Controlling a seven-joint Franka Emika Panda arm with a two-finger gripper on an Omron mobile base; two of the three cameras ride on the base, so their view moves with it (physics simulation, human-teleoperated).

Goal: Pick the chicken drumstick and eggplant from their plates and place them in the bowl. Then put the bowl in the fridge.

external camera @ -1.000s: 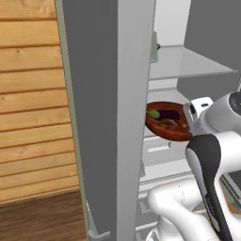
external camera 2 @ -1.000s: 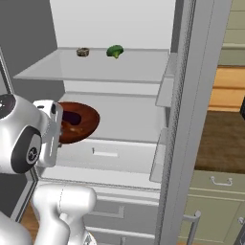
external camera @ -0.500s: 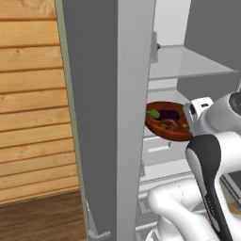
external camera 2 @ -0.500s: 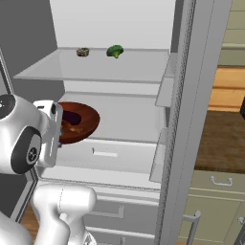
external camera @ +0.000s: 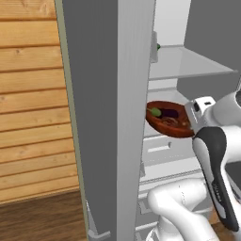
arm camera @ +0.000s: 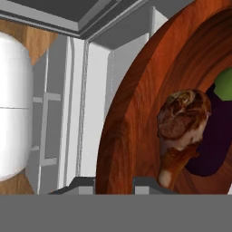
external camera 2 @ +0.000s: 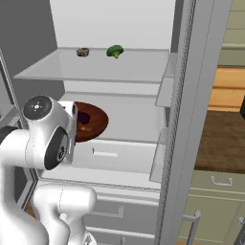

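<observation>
My gripper (arm camera: 113, 183) is shut on the near rim of the reddish-brown bowl (arm camera: 136, 122), one fingertip on each side of the rim. Inside the bowl lie the brown chicken drumstick (arm camera: 181, 127) and the dark purple eggplant (arm camera: 213, 145) with its green cap. The bowl (external camera 2: 95, 123) hangs level inside the open grey fridge (external camera 2: 124, 72), over the middle shelf's left part. From the left base view the bowl (external camera: 173, 128) shows past the door edge, with the eggplant (external camera: 168, 113) in it and my gripper (external camera: 189, 116) at its right rim. The plates are out of view.
A broccoli (external camera 2: 115, 50) and a small brown item (external camera 2: 83, 52) sit on the upper glass shelf. The open fridge door (external camera 2: 191, 95) with its bins stands to the right, a white drawer (external camera 2: 110, 153) below. A wooden wall (external camera: 33, 117) lies left of the fridge.
</observation>
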